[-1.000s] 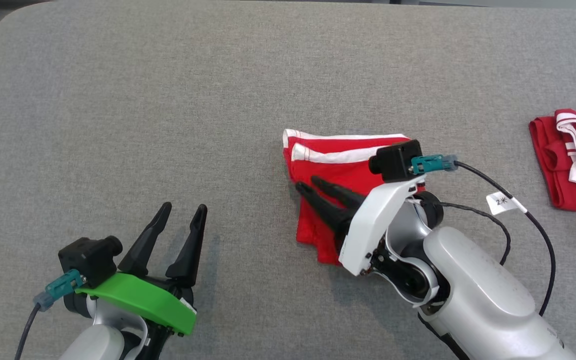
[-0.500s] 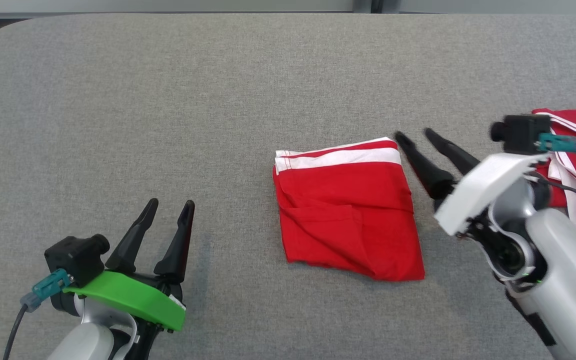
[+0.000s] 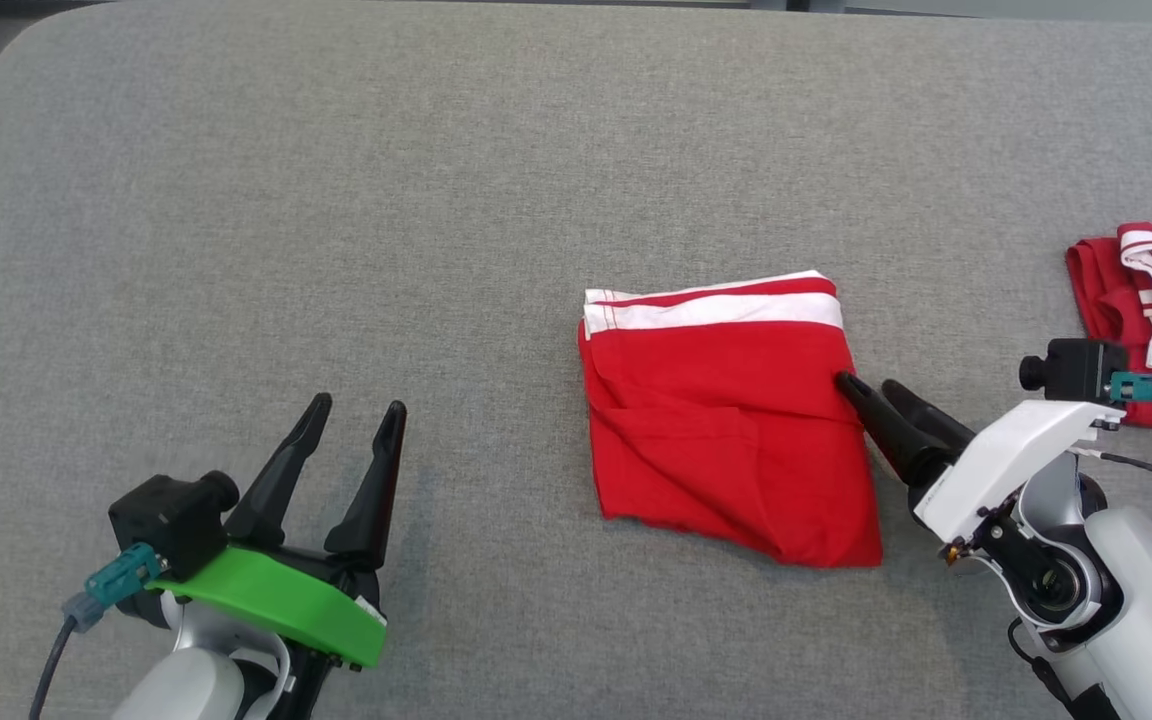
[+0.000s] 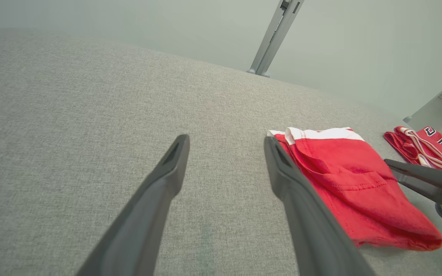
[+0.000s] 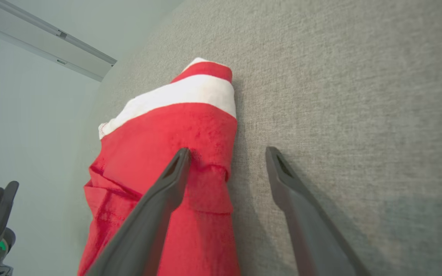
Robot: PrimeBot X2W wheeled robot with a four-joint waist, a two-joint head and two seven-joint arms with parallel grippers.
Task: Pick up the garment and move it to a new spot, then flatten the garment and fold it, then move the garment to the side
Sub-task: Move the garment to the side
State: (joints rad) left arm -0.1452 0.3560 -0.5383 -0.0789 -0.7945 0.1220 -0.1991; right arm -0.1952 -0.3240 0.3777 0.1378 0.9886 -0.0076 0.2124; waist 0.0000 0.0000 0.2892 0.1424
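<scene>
The folded red garment (image 3: 726, 420) lies mid-counter (image 3: 436, 200), soft, light and probably prone to unfolding. The right hand (image 3: 864, 382), spread, straddles its right edge, a good place to pinch all layers; the left hand (image 3: 358, 404) hovers spread.

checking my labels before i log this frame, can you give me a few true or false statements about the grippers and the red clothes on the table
1. The right gripper is shut on the folded garment. False: its jaws are apart, with one finger over the garment's right edge and the other over the table.
2. The left gripper is open and apart from the folded garment. True.
3. The folded garment's white band runs along its far edge, away from the robot. True.
4. The second red garment lies on top of the folded garment. False: it lies apart from it, near the table's right edge.
</scene>
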